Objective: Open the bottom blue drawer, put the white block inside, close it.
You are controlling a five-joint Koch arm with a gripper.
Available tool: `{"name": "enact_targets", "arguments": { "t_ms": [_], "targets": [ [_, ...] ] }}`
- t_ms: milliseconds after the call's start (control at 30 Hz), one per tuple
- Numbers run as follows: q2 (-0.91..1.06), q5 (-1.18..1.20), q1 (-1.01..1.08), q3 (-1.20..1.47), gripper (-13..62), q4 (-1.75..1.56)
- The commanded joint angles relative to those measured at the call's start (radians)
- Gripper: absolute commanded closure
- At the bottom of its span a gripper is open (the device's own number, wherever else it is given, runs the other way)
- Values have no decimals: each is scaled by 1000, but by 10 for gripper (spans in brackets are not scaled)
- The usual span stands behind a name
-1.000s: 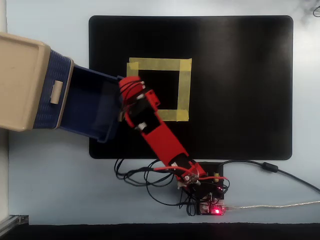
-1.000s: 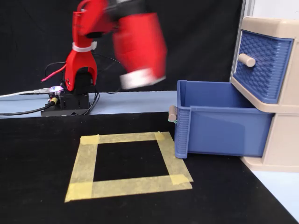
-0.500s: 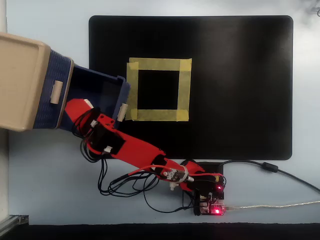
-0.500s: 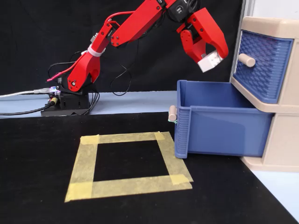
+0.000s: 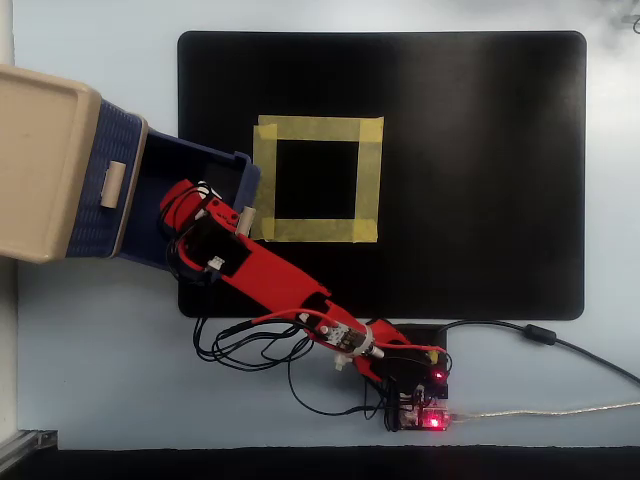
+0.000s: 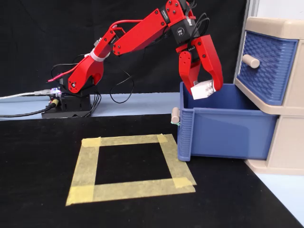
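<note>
Hanging over the pulled-out bottom blue drawer (image 6: pixel 228 126), the red hand (image 6: pixel 204 90) is clamped on the white block (image 6: pixel 203 89), which sits between the two fingers just above the drawer's open top, near its front wall. In the overhead view the hand (image 5: pixel 185 205) lies within the drawer's outline (image 5: pixel 160 180), and the block is mostly hidden under it, with a white edge showing.

The block looks like a small hard plastic brick: light, stiff and not fragile, so a short drop into the box should do it no harm. Its smooth sides could slip, so gripping across the flat faces, as here, seems the sound hold. The drawer is thin plastic and probably slides easily; its small beige handle (image 6: pixel 175 115) on the front is the obvious place to push.

A black mat (image 6: pixel 42 190) covers most of the pale counter (image 5: pixel 110 370), with a square of yellow tape (image 6: pixel 130 166) beside the drawer. The beige cabinet (image 6: pixel 285 142) stands at the mat's edge, its upper drawer (image 6: pixel 266 64) shut. Behind is a dark curtain.
</note>
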Motion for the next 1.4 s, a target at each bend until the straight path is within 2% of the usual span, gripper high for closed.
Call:
{"name": "enact_targets", "arguments": {
  "t_ms": [0,100,267,333,433,533,600,700,967,1367],
  "targets": [
    [29,-14,-14,-26,152,8],
    [66,-20,-17,-28,151,31],
    [324,-8,-14,6,151,267],
    [456,26,-17,153,152,322],
    [611,242,-6,509,153,275],
    [673,476,67,773,151,233],
    [676,535,110,859,150,166],
    [644,541,84,899,149,51],
    [368,534,64,801,144,-133],
    [-91,522,-114,127,148,-399]
  ]
}}
